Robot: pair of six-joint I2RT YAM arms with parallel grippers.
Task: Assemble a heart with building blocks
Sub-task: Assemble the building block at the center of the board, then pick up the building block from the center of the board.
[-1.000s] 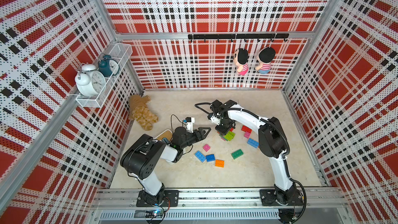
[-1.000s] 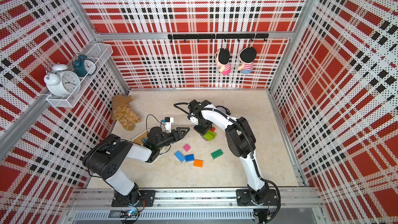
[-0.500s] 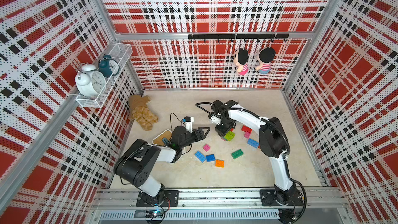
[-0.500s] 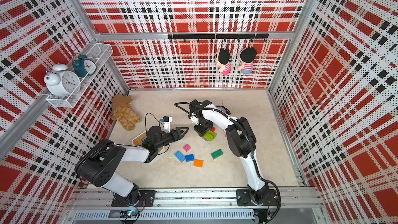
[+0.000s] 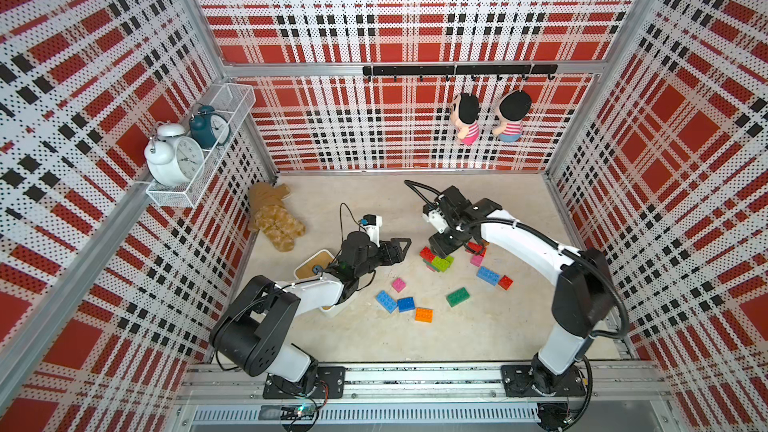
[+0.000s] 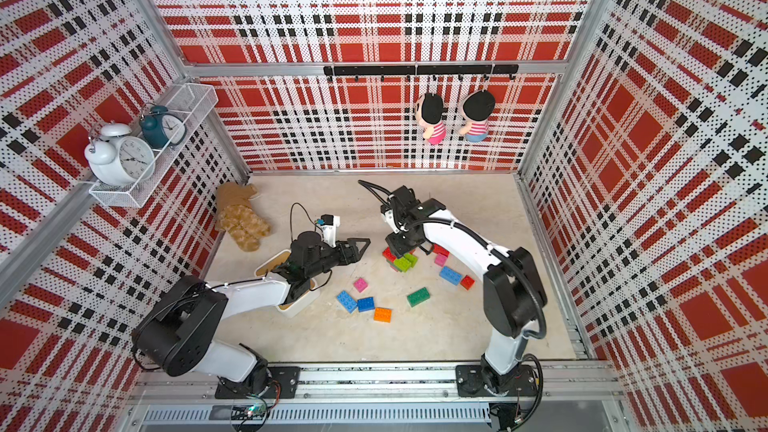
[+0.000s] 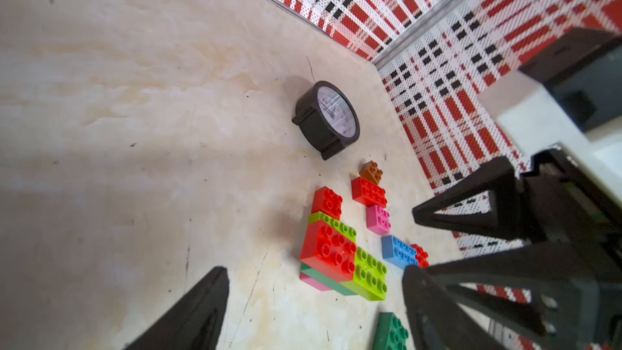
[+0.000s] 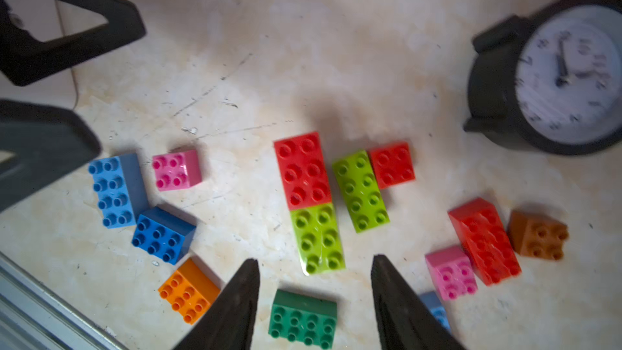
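A partly joined flat cluster of red and lime-green blocks [image 8: 313, 196] [image 5: 438, 260] lies mid-table, resting on a darker green and a pink block in the left wrist view [image 7: 340, 257]. My right gripper [image 8: 316, 297] [image 5: 442, 249] hovers just above this cluster, open, with nothing between its fingers. A dark green block [image 8: 303, 318] lies on the table below them. My left gripper [image 7: 313, 301] [image 5: 402, 248] stands open to the cluster's left, apart from it and empty. Loose pink [image 8: 176, 170], light blue [image 8: 114, 190], blue [image 8: 161, 234] and orange [image 8: 188, 291] blocks lie nearby.
A black desk clock [image 8: 555, 75] stands behind the cluster, with loose red [image 8: 484, 240], brown [image 8: 538, 235] and pink [image 8: 451, 272] blocks beside it. A white box [image 5: 309, 268] sits under my left arm. A plush bear [image 5: 274, 218] lies at the back left.
My right gripper has opened wider and stays over the cluster. My left gripper has opened a little wider, and the left arm's base link has swung slightly.
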